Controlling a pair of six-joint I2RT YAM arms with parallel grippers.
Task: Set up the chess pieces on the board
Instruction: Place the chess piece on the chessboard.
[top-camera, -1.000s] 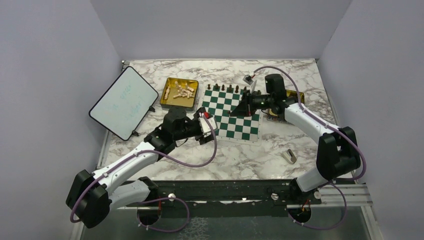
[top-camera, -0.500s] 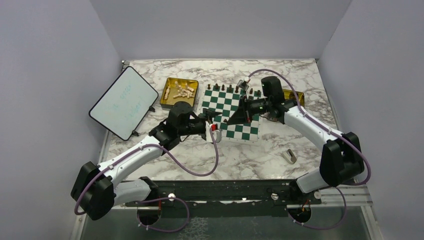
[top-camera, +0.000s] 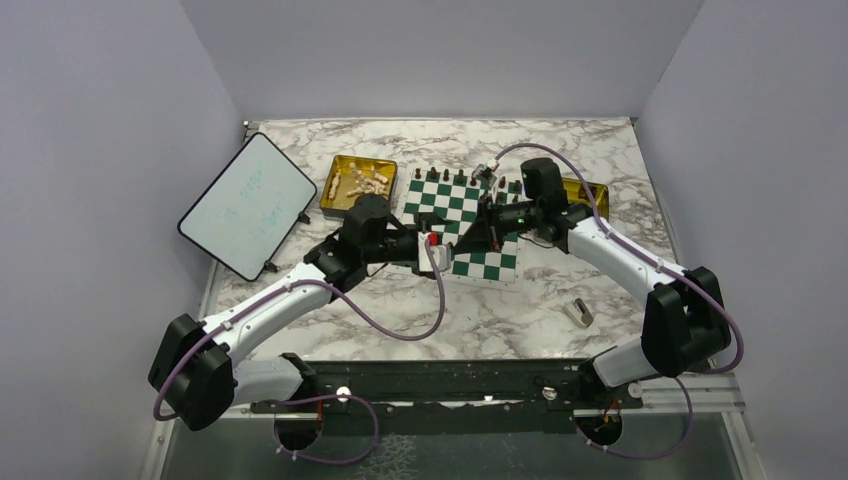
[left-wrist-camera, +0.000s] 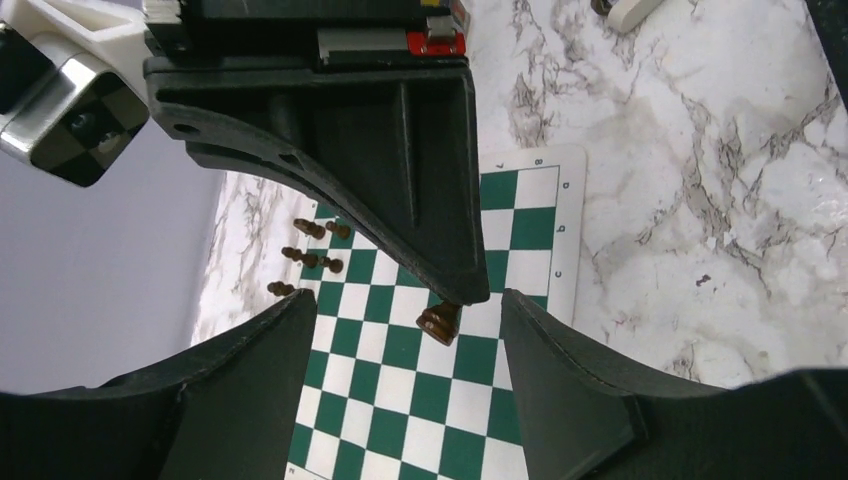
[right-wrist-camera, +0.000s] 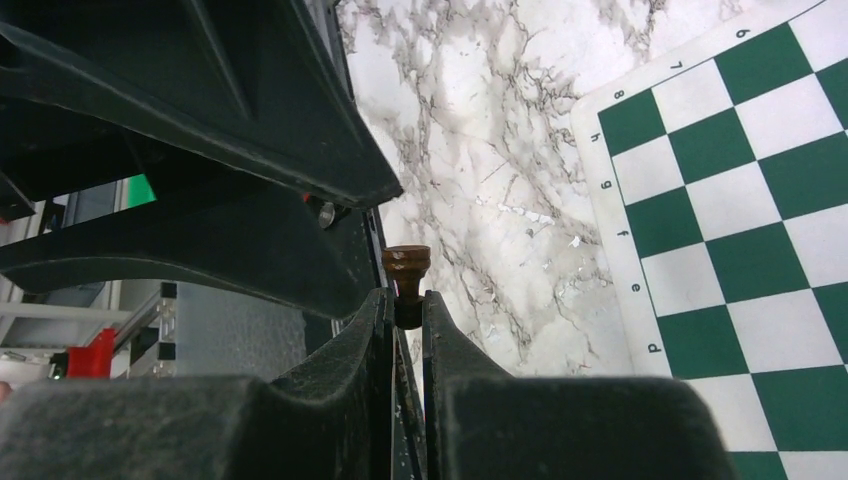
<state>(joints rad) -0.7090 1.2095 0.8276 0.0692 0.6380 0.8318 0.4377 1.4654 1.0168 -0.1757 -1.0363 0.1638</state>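
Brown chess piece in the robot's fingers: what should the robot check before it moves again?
1. Grip on the brown piece: ok, the right fingers are pinched shut on it.
2. Left fingers ready: ok, wide apart and holding nothing.
3. Room between the two arms: not ok, they are crowded close together above the board.
4. Piece held straight up: cannot tell from these views.
5. Square the piece belongs on: cannot tell which one is meant.
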